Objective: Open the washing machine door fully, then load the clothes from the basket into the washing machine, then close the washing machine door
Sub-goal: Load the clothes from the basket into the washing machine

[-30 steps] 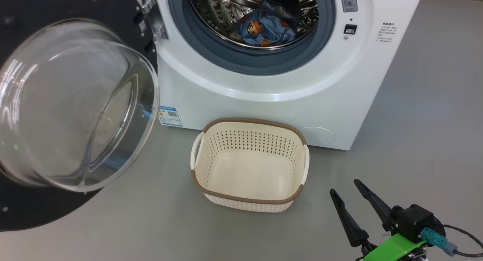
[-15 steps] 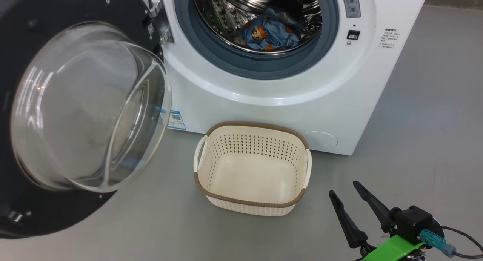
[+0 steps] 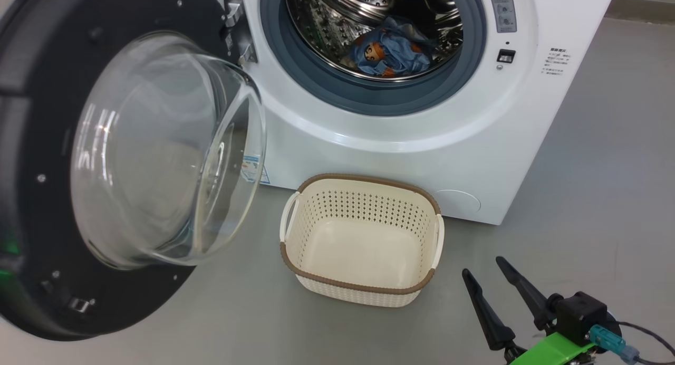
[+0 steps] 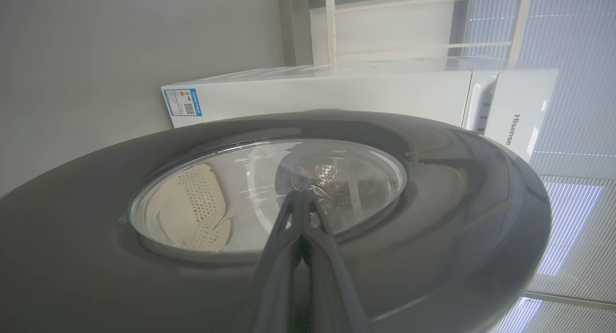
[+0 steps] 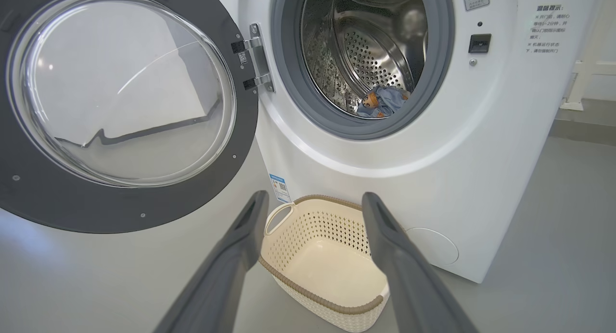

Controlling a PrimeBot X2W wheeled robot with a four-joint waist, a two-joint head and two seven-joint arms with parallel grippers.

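The washing machine (image 3: pixel 401 159) stands with its round door (image 3: pixel 47 143) swung out to the left, its glass bowl (image 3: pixel 163 149) bulging toward the drum. Light blue clothes (image 3: pixel 387 56) with orange-brown prints lie in the steel drum, and they show as clothes (image 5: pixel 382 102) in the right wrist view too. The cream basket (image 3: pixel 364 183) sits empty on the floor before the machine. My left gripper (image 4: pixel 299 194) is shut, tips at the outer face of the door (image 4: pixel 433 188) by its window. My right gripper (image 3: pixel 482 265) hangs open near the basket's right side, holding nothing.
Grey floor lies all around, with free room to the right of the machine. A blue label sticker (image 5: pixel 280 187) marks the machine's lower front. The door latch slot (image 3: pixel 506 55) sits right of the drum opening. A white rack (image 4: pixel 409 20) stands behind the machine.
The head camera has shifted, moving the whole scene right and down. Beyond that shift, the door has swung a little toward the machine. The right gripper stays open and in place.
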